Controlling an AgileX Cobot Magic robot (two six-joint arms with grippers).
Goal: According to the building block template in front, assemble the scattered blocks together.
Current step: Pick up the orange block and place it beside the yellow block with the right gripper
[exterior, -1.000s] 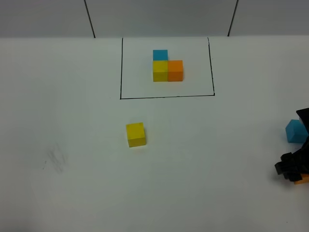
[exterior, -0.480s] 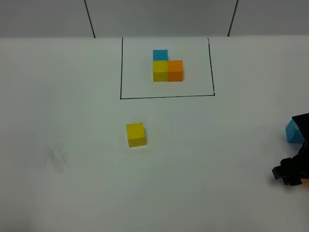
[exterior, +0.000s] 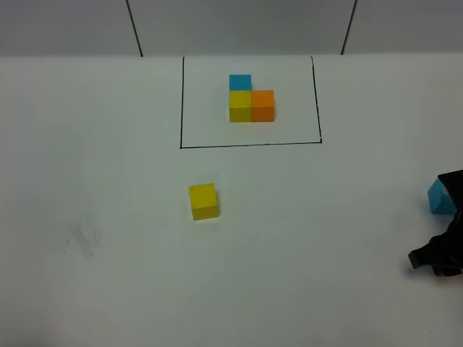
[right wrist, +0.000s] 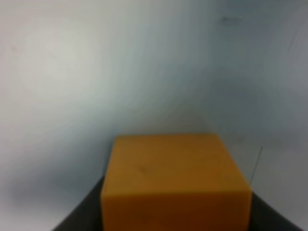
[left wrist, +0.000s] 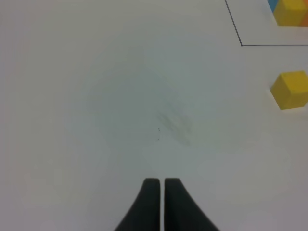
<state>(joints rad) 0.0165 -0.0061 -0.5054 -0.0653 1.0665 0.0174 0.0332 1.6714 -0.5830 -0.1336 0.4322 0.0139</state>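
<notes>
Nearest, right gripper (exterior: pixel 438 259) drawing jaws narrower than second ago, now clamping orange cube (right wrist: pixel 175 178); left gripper (left wrist: pixel 161 185) staying shut, holding nothing; yellow cube (exterior: pixel 204 201), blue cube (exterior: pixel 437 196) sitting unmoved, well apart; building block template (exterior: pixel 249 97) resting farthest.

A plain white table (exterior: pixel 347 246) is seen under soft, even light, with only faint shadows cast. A faint grey smudge (exterior: pixel 85 238) is marked towards its front left corner. Along the far edge a grey wall (exterior: pixel 239 25) is set, crossed by two dark seams (exterior: pixel 134 27).
</notes>
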